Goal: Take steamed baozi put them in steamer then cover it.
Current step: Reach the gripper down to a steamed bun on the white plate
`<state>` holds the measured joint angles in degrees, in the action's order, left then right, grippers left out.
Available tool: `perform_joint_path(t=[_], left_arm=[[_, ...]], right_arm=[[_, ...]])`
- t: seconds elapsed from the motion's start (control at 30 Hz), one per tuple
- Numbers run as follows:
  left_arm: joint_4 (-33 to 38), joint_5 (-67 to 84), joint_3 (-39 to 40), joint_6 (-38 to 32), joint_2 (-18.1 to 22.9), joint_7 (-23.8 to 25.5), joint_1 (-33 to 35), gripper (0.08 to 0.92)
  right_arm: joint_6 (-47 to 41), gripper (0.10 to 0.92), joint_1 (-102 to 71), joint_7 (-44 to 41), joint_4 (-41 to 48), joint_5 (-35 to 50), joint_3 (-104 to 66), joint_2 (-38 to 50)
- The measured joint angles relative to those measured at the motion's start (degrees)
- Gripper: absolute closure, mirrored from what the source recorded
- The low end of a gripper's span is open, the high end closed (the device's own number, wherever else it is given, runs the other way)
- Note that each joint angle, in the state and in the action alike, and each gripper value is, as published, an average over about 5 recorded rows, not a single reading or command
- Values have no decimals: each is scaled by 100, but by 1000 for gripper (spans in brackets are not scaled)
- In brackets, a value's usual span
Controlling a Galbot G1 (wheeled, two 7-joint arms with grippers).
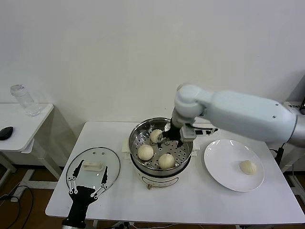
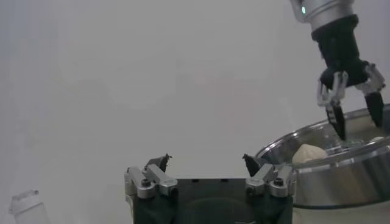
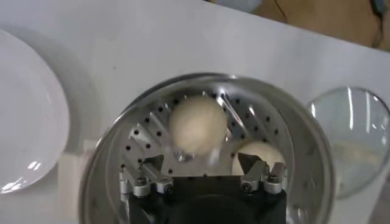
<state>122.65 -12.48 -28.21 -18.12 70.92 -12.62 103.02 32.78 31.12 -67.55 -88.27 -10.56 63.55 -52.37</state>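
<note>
Hovering my right hand (image 1: 172, 138) open inside the shiny round steel steamer (image 1: 138, 133), I see three cream-white dough baozi (image 1: 145, 152) on its tray; the fourth waits on the flat white plate (image 1: 219, 164) beside the steamer. My left hand (image 1: 88, 183), also open, idles over the glass lid (image 1: 112, 160).

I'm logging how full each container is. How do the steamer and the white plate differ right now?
The steamer holds three baozi on its perforated tray; the white plate holds one baozi. The steamer is a deep, shiny metal pot; the plate is flat and white. The open right gripper hangs over the steamer; nothing hangs over the plate. Both are round and stand side by side on the white table.
</note>
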Motion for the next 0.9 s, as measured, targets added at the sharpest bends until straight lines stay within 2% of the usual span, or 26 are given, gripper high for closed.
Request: perform_joint_path(t=[0.27, 0.43, 0.67, 0.9], left_arm=[[-1, 0, 47, -7, -38, -8, -37, 177], [-4, -3, 90, 11, -52, -13, -66, 177], [24, -7, 128, 46, -58, -9, -59, 177], [57, -9, 91, 56, -79, -8, -13, 177]], right_arm=[[-1504, 203, 54, -191, 892, 1100, -197, 850], [-2187, 203, -137, -249, 1477, 1505, -241, 1412], [-2706, 203, -729, -237, 2202, 1652, -456, 2012], [-2932, 203, -1551, -142, 2672, 1517, -815, 2234]])
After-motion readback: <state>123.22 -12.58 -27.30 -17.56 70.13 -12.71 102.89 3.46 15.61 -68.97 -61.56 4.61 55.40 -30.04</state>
